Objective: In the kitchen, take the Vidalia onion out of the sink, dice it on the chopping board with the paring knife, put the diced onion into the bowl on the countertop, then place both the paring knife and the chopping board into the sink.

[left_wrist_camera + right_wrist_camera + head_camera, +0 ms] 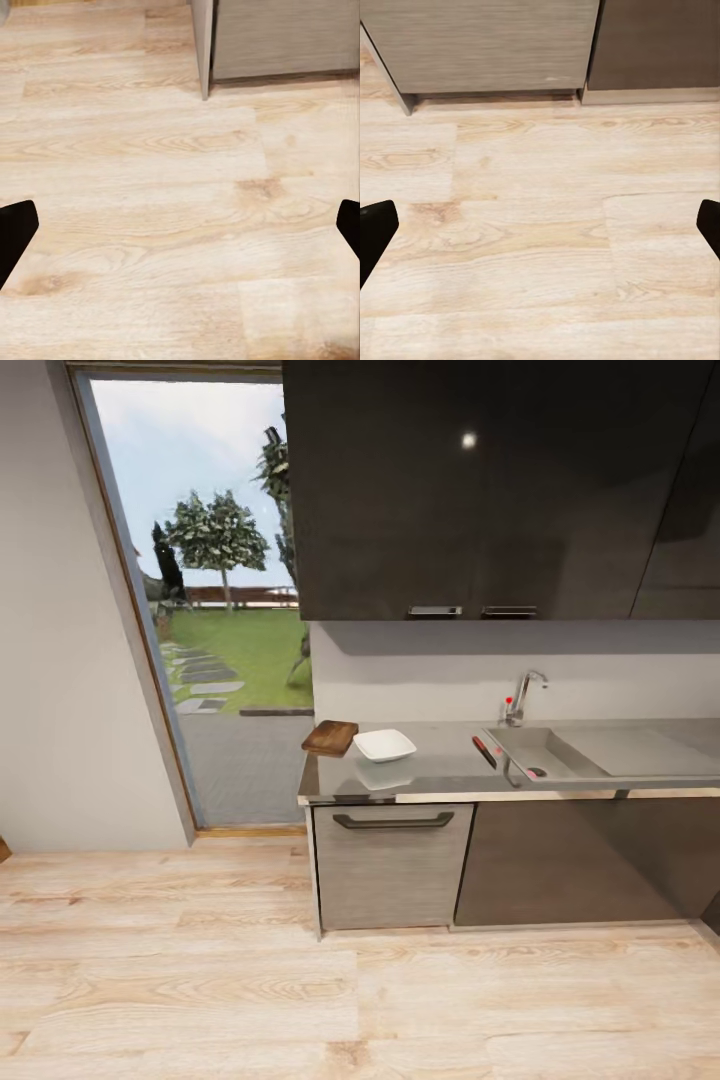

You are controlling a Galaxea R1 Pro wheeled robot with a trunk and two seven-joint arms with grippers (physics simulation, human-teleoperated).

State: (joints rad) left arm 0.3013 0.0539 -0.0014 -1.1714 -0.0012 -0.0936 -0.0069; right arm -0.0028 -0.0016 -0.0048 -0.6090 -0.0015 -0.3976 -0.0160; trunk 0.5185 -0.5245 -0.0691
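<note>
In the head view the grey countertop (440, 772) runs along the far wall over dark cabinets. At its left end lies the dark brown chopping board (330, 737), and the white square bowl (385, 745) sits just right of it. The paring knife (484, 751) lies beside the sink (560, 755), whose chrome tap (522, 698) has a red knob. A small pink spot near the basin's front, by the drain, looks like the Vidalia onion (530, 771). My left gripper (180, 240) and right gripper (540, 232) both hang open over the wooden floor, holding nothing.
Light wooden floor (300, 980) stretches between me and the cabinets. A drawer front with a bar handle (393, 821) sits under the bowl. Left of the counter a tall glass door (210, 610) looks onto a garden. Dark wall cabinets (480, 490) hang above the counter.
</note>
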